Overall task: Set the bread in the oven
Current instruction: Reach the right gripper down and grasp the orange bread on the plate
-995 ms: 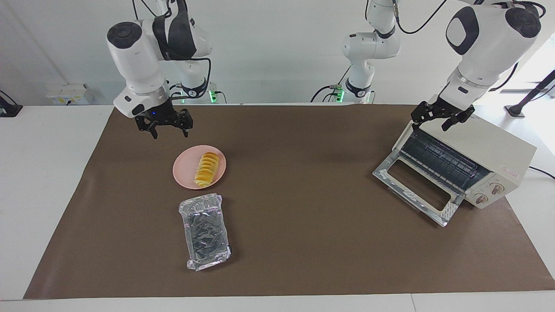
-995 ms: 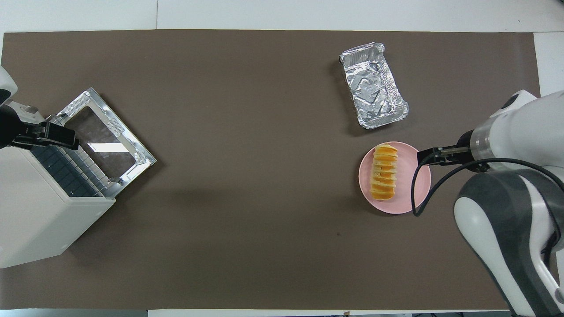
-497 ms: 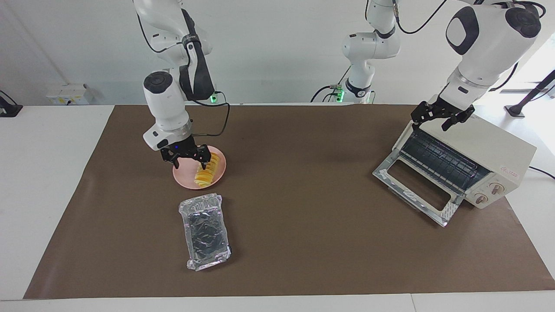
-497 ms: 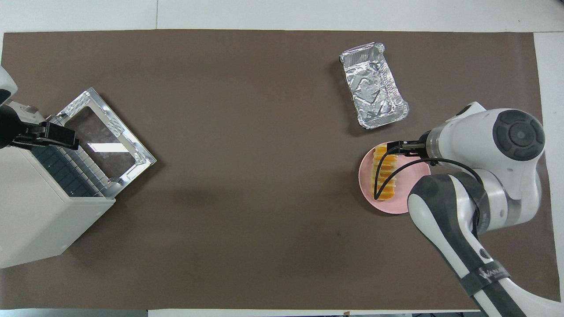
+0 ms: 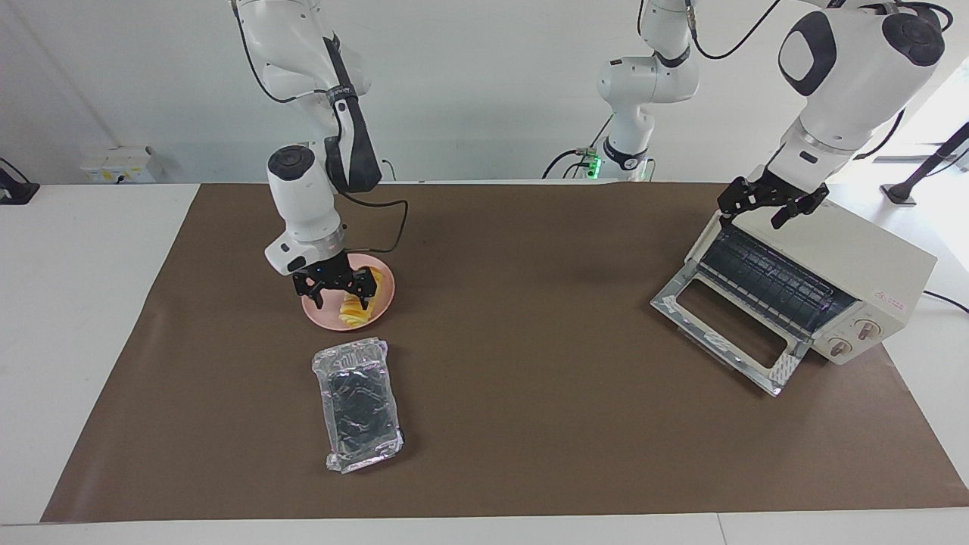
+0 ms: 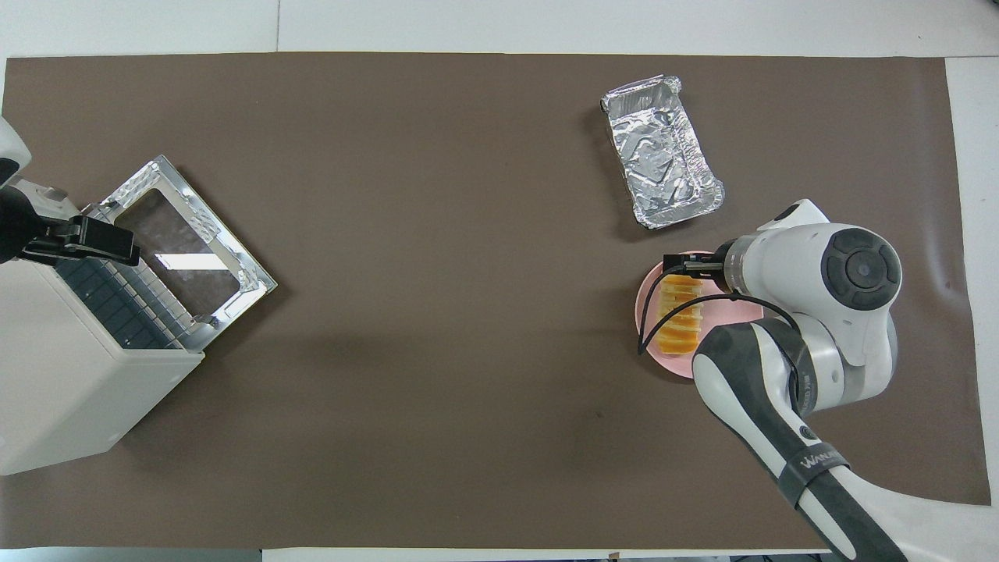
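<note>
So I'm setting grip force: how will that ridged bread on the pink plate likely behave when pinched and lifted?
The bread probably squashes: its cross ridges suggest soft slices. Being elongated, it may sag if gripped off-centre. The right gripper is over its end toward the foil tray.

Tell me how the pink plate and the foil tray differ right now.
The pink plate is round and smooth; the foil tray is rectangular and crinkled. The plate carries the bread, with the right gripper down over it; the tray holds nothing and no gripper is near it. The plate lies nearer to the robots than the tray. Both rest on the brown mat, toward the right arm's end.
</note>
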